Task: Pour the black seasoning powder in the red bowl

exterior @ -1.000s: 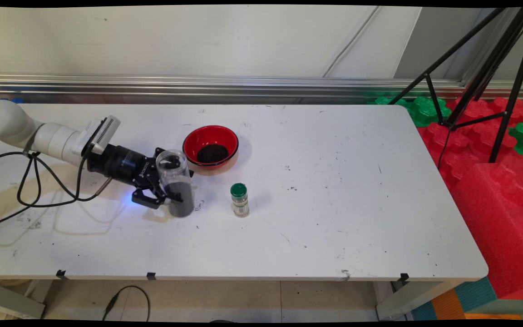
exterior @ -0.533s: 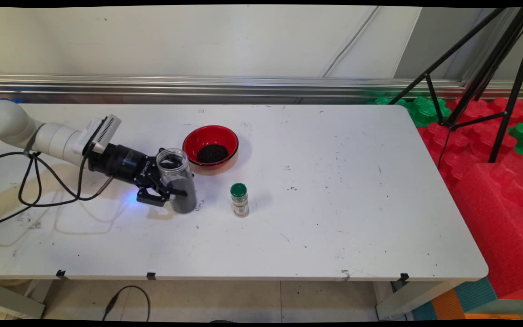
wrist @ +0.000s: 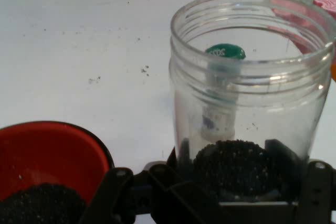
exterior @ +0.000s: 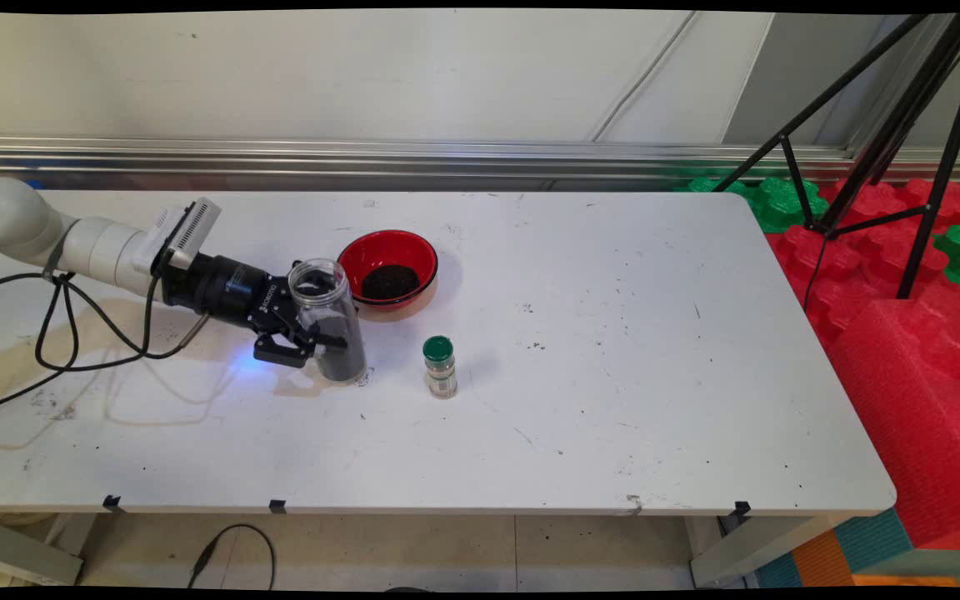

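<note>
The pincer [exterior: 313, 343] is closed on a clear open-topped jar [exterior: 330, 325], gripping its lower half, where dark granules fill it; the jar leans slightly, and whether its base touches the surface [exterior: 613, 375] cannot be told from the main view. In the hand view the pincer [wrist: 236, 182] shows only as black linkage along the bottom edge (the fingertips themselves are cut off or hidden behind the jar [wrist: 247, 98] wall), and the granules appear as a dark mound through the plastic.

Just beyond the pincer and to one side sits a red bowl [exterior: 388, 268] holding a dark heap; its near rim stands close to the jar's mouth, though a gap cannot be made out. In the hand view the bowl [wrist: 47, 156] is cropped at the bottom left corner.

A small bottle with a green cap [exterior: 440, 367] stands upright ahead of the pincer, near but apart. The hand view shows the bottle [wrist: 223, 93] only through the jar's clear wall, distorted, its label unreadable.

Past the bottle the surface runs open and bare to its far right edge, and a broad bare stretch lies toward the near edge. The main view shows the black cables [exterior: 72, 333] looping behind the pincer, the black tripod [exterior: 888, 142] and the red foam blocks [exterior: 905, 333] off the surface's right end.
</note>
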### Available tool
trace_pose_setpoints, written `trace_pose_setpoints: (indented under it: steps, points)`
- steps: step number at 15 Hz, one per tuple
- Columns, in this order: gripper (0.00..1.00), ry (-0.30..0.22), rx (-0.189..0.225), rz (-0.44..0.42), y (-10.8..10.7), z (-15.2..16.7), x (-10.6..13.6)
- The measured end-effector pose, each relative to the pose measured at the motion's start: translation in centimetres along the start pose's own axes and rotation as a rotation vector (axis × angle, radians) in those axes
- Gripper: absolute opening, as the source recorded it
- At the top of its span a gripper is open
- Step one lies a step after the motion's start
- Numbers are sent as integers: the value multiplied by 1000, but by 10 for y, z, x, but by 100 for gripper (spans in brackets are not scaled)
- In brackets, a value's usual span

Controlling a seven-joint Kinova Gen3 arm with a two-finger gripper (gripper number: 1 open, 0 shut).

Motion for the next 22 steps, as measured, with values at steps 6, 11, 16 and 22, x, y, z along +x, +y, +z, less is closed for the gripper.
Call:
trace_pose_setpoints:
  steps: [6,11,16,22]
  points:
    - [0,32,9,-2,-6,-3,19]
    - [0,72,30,-8,-17,-4,44]
    - [0,114,78,-31,-34,-5,71]
    - [0,140,156,-45,-59,-6,92]
